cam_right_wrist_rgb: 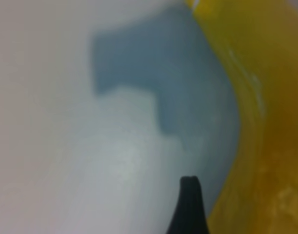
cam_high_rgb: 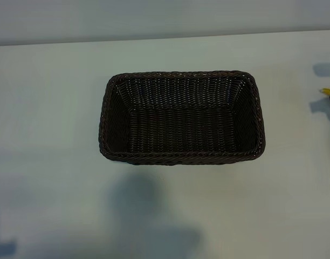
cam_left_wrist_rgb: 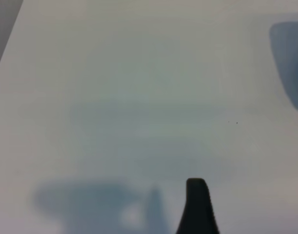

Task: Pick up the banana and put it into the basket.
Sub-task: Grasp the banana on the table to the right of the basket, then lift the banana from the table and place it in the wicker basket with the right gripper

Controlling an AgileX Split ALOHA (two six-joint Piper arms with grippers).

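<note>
Basket point(cam_high_rgb: 182, 117), banana point(cam_right_wrist_rgb: 256, 97) on table point(cam_high_rgb: 52, 108)

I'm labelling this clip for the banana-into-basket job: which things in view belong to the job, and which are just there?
Part of the job:
- basket, empty, mid-table
- banana, close beside the right end effector; only a yellow tip shows at the exterior view's right edge

Just there:
- white table
- left end effector, over bare table

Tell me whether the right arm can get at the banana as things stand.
Probably yes. The right wrist view shows the banana lying close beside one finger of the open right claw, on bare white table, with nothing between them. The basket sits apart.
</note>
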